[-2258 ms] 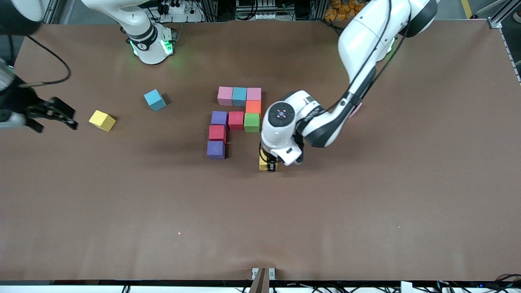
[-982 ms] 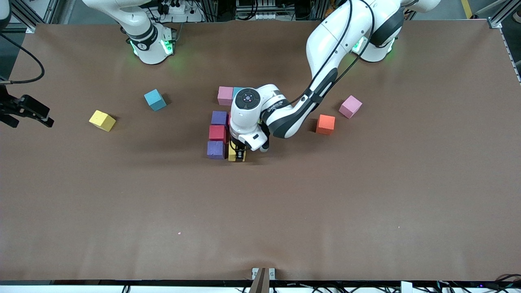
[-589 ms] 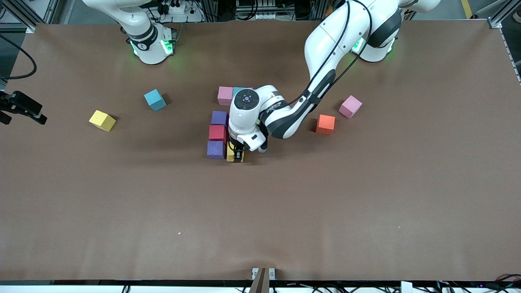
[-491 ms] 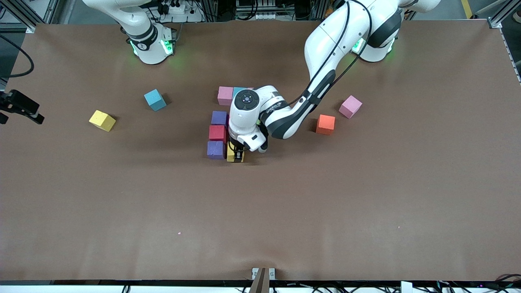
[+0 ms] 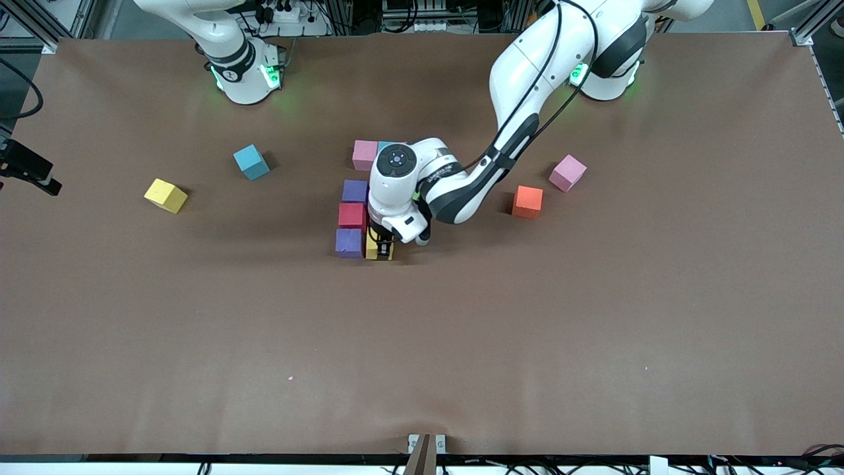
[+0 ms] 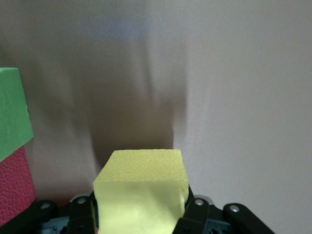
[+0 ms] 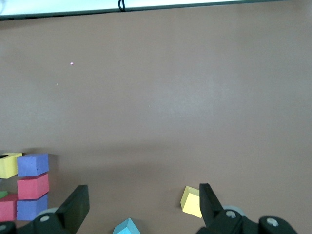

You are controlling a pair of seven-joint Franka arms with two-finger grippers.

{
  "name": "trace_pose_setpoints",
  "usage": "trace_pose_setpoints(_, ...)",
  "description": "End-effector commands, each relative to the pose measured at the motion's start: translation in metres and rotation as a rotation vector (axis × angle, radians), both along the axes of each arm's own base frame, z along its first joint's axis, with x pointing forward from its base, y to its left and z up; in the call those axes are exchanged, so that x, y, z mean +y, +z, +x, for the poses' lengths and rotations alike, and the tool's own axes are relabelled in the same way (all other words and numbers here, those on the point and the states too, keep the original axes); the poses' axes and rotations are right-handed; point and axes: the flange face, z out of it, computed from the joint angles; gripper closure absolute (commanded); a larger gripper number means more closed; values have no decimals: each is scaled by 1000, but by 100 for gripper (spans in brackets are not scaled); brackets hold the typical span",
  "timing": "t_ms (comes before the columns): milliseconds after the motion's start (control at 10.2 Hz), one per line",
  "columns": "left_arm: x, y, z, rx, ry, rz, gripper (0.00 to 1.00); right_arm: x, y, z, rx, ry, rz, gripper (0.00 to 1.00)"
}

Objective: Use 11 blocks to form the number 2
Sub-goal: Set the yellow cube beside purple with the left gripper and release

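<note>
- The number 2 [image 5: 359, 204], partly built from matte foam cubes, sits mid-surface; much of it hides under the left arm.
- The left end effector [image 5: 380, 249] pinches a yellow block [image 6: 141, 192], set just beside the figure's purple block [image 5: 349, 242], the cube nearest the front camera.
- An orange block [image 5: 528, 201] and a pink block [image 5: 568, 173] lie toward the left arm's end from the figure.
- A blue block [image 5: 251, 161] and a second yellow block [image 5: 165, 195] lie toward the right arm's end.
- The right end effector [image 7: 141, 204] waits, fingers spread, over the edge of the brown, smooth surface [image 5: 593, 330].
</note>
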Motion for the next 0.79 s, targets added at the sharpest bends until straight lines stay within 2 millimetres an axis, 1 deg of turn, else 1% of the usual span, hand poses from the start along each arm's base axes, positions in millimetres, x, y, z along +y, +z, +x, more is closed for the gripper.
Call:
trace_pose_setpoints(0, -6, -4, -1, -1, 21, -15, 79, 0, 14, -3, 5, 7, -11, 0)
trace_pose_setpoints(196, -6, -4, -1, -1, 21, -15, 79, 4, 19, -5, 13, 15, -12, 0)
trace_pose_setpoints(491, -4, -5, 2, -8, 22, -12, 78, 1, 25, -7, 8, 14, -30, 0)
trace_pose_setpoints(687, -4, -10, 1, -5, 19, -10, 76, 4, 27, -7, 3, 20, -28, 0)
